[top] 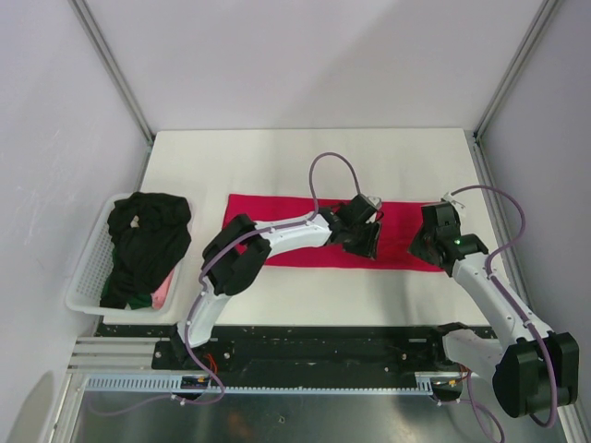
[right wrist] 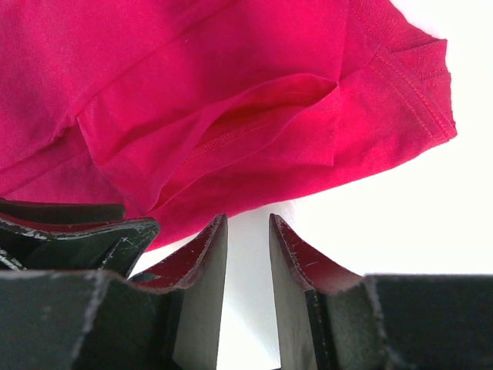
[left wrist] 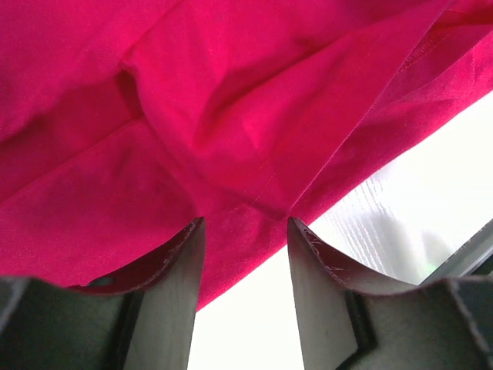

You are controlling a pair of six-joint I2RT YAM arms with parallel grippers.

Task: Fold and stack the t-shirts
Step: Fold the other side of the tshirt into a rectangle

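The crimson-red t-shirt [top: 295, 231] lies as a long folded strip across the middle of the table. My left gripper [top: 367, 247] is open and empty, low over the shirt's near edge right of centre; in the left wrist view [left wrist: 245, 225] its fingers straddle the red hem [left wrist: 231, 139]. My right gripper [top: 421, 251] is nearly closed and empty at the strip's right end; in the right wrist view [right wrist: 248, 220] its tips sit just off the edge of a folded sleeve [right wrist: 231, 131]. The black t-shirt [top: 148, 242] is piled in the basket over a pale pink one [top: 162, 293].
The white lattice basket [top: 85, 281] stands off the table's left edge. Grey walls and metal frame posts close in the back and both sides. A black rail with a cable channel runs along the near edge [top: 314, 343].
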